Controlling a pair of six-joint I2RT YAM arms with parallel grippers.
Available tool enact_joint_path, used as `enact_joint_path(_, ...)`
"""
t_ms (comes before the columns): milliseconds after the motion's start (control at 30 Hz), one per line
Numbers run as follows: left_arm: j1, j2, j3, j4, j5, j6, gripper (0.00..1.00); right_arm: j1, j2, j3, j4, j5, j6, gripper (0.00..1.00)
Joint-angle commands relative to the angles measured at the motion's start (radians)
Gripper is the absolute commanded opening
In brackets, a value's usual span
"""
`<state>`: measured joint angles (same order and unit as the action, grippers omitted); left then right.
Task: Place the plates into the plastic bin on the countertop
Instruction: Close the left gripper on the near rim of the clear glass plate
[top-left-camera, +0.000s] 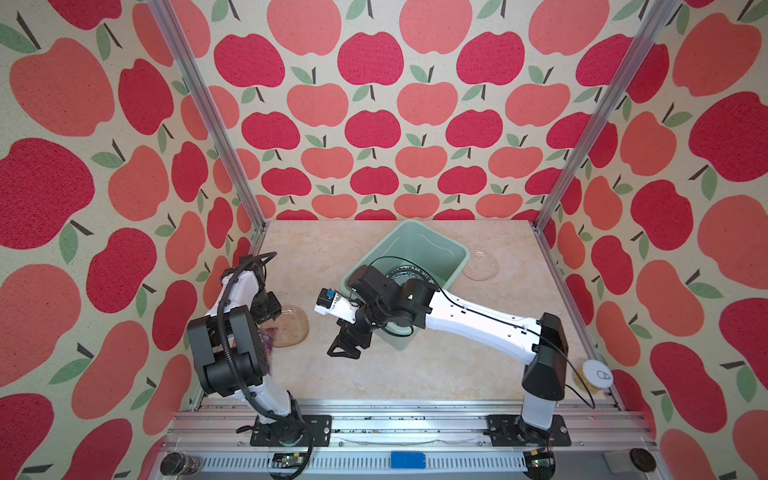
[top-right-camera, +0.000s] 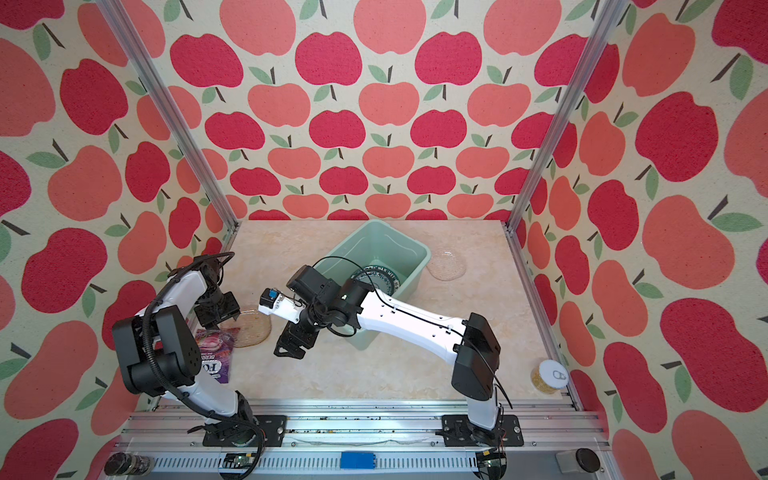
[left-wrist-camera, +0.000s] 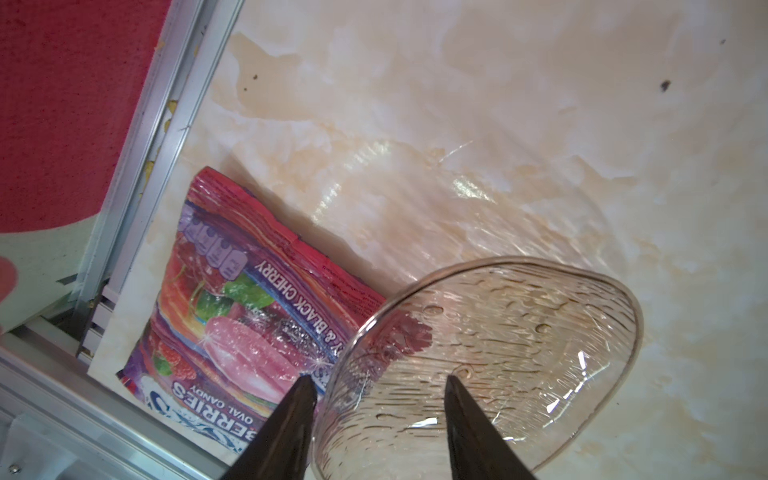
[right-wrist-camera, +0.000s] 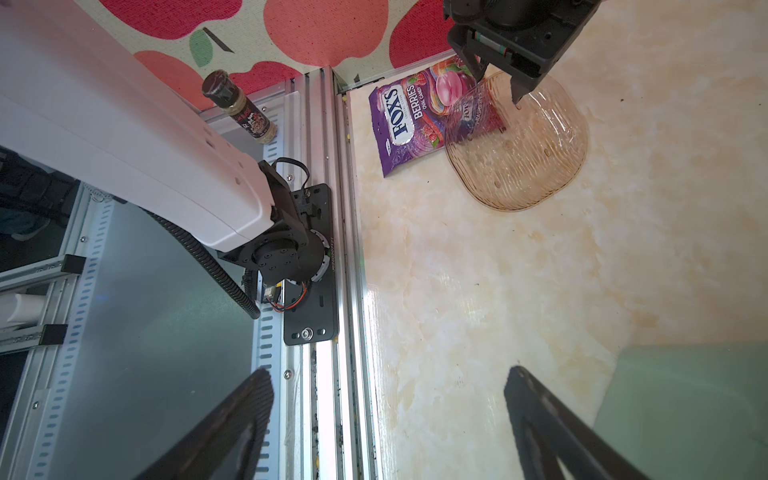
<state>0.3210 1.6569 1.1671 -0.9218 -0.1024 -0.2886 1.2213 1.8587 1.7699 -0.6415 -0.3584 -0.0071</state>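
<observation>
At the left edge of the countertop (top-left-camera: 415, 365), the left gripper (left-wrist-camera: 378, 380) stands part-spread astride the rim of a glass plate (left-wrist-camera: 519, 332), which overlaps the bag (left-wrist-camera: 232, 316). The right gripper (right-wrist-camera: 390, 370) hangs spread and empty beside the bin (top-left-camera: 415, 237); a lettered plate (top-left-camera: 409, 272) lies inside.

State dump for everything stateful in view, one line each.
plastic bin: upright, one plate visible inside
lettered plate: in the plastic bin
left glass plate: on countertop, edge overlapping candy bag
right glass plate: flat on countertop, outside plastic bin
candy bag: lying flat
left gripper: open, jaws straddling left glass plate's rim
right gripper: open, empty
can: upright, lid on
</observation>
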Motion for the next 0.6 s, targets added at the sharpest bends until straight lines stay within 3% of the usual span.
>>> enact_joint_path(0,-0.001,0.015,0.033,0.016,-0.045,0.039,0.53,-0.008,-0.032,-0.013,0.023,-0.035,0.018,0.91)
enact_joint_path(500,-0.002,0.095,0.052,0.044,-0.034,0.052,0.45,-0.056,-0.006,0.009,0.021,-0.065,0.019,0.91)
enact_joint_path(567,-0.003,0.101,0.053,0.044,-0.037,0.051,0.41,-0.06,-0.003,0.01,0.019,-0.068,0.019,0.91)
